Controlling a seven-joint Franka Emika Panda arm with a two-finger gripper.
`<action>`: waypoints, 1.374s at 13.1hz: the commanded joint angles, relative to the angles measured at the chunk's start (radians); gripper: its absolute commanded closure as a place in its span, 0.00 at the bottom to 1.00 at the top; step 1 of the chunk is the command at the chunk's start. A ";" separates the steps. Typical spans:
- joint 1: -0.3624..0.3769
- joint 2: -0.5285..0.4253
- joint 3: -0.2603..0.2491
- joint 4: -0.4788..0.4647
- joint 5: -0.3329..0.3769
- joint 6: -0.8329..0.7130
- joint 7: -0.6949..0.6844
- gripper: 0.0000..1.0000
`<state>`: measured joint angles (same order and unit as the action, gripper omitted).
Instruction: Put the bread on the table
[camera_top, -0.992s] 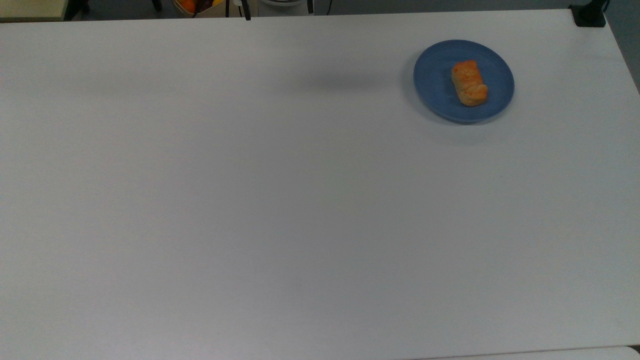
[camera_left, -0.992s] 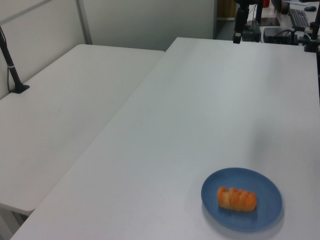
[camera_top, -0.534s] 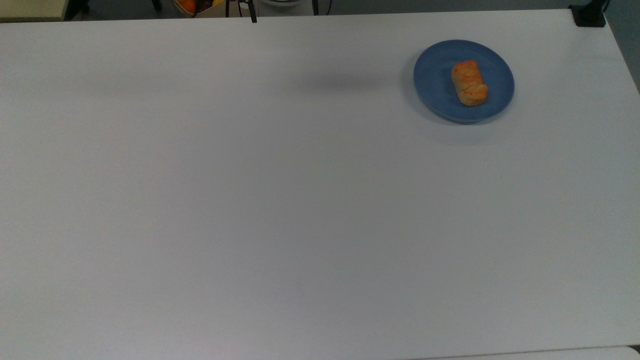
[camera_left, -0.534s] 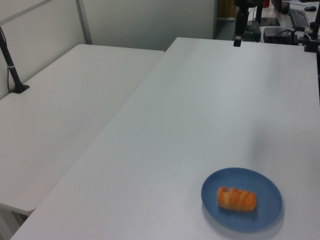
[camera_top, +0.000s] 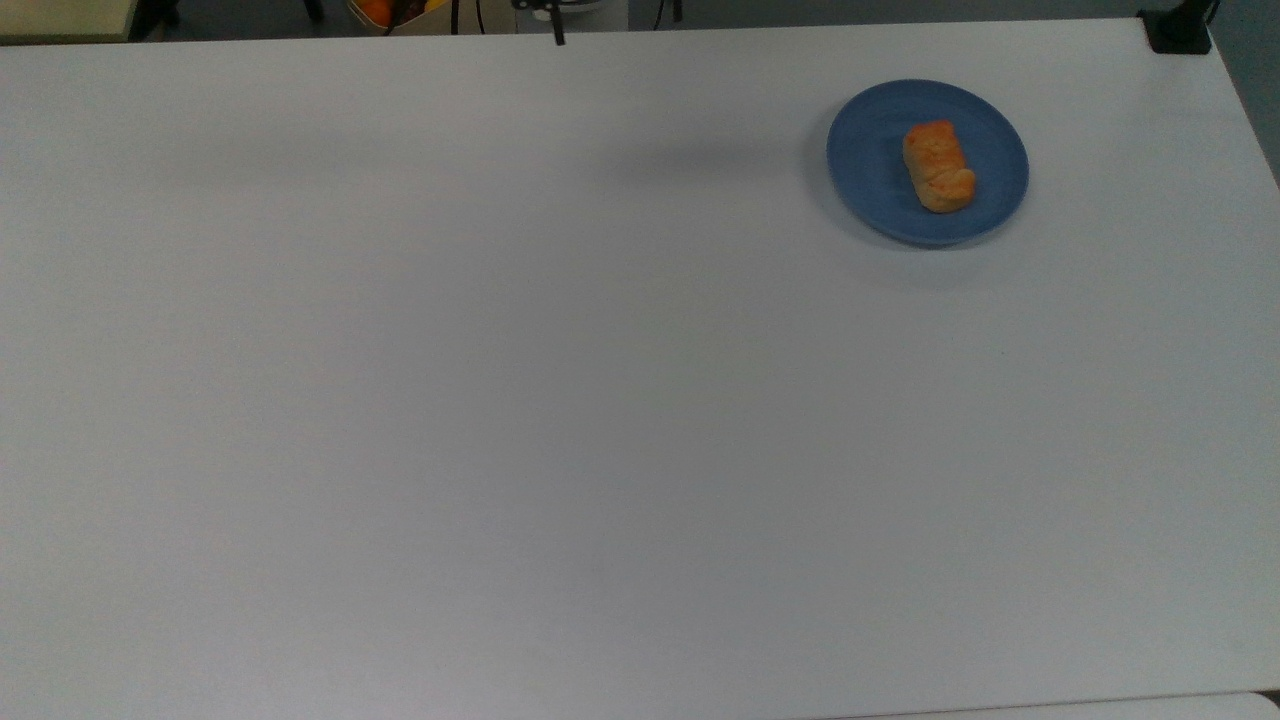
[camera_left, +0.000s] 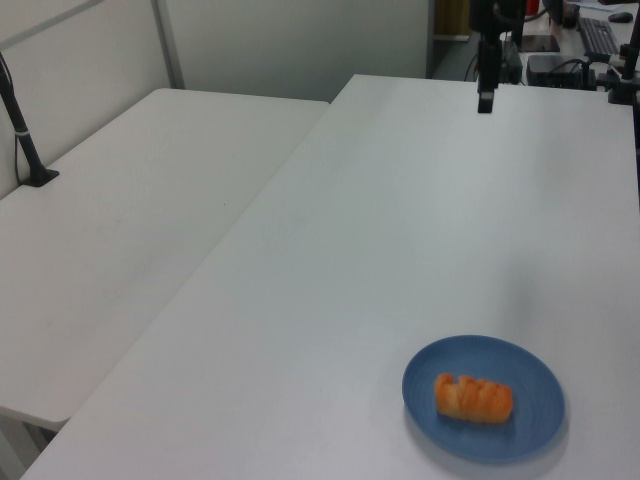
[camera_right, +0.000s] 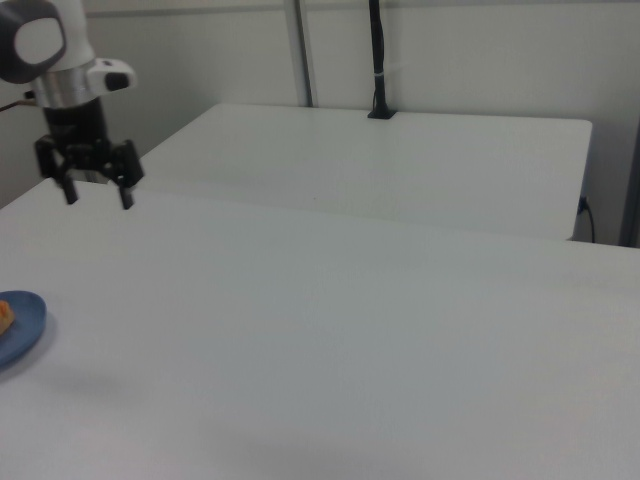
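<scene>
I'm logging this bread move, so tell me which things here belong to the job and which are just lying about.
Job:
bread, lying on the blue plate
table
end effector, open, hanging above the table

Lying about:
second white table
black pole

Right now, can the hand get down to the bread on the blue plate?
Probably yes. The hand hangs open above the table, apart from the bread, which lies uncovered on the blue plate with nothing between them.

Tool (camera_left: 485, 101) moved inward over table (camera_left: 400, 220) edge, lower in left view.
</scene>
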<state>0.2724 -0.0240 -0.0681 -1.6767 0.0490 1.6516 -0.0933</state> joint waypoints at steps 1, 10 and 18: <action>0.037 -0.001 0.083 -0.020 0.029 -0.038 0.029 0.00; 0.132 0.151 0.286 -0.020 0.060 0.019 0.291 0.00; 0.197 0.286 0.367 -0.127 0.002 0.379 0.526 0.00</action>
<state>0.4672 0.2737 0.2655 -1.7315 0.0871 1.9181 0.3703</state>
